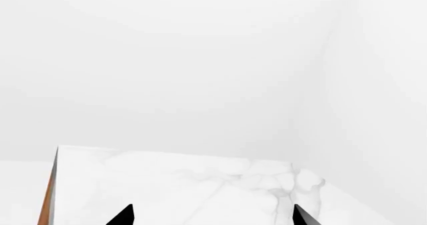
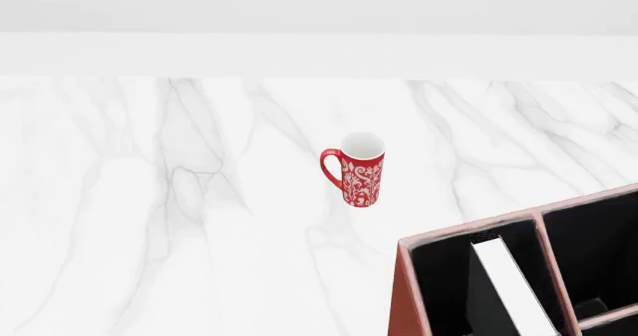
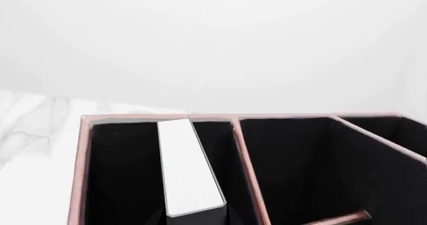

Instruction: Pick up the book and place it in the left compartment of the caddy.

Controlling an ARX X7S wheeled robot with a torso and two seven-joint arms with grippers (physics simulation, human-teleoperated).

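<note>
The reddish-brown caddy (image 2: 404,291) stands at the near right of the marble table and also shows in the right wrist view (image 3: 79,175). The black book, white page edges up (image 2: 509,280), sits tilted inside the caddy's long left compartment (image 2: 438,276). In the right wrist view the book (image 3: 190,170) lies in the left compartment (image 3: 123,170). My right gripper (image 3: 197,218) sits at the book's near end, its dark fingers close on either side of it. My left gripper (image 1: 212,216) is open and empty above the table. Neither gripper shows in the head view.
A red patterned mug (image 2: 359,169) stands upright at the table's middle, left of and behind the caddy. The caddy's two smaller sections (image 3: 300,165) hold nothing visible. The marble table (image 1: 167,185) ends at a corner and a side edge (image 1: 57,157) in the left wrist view. White walls lie behind.
</note>
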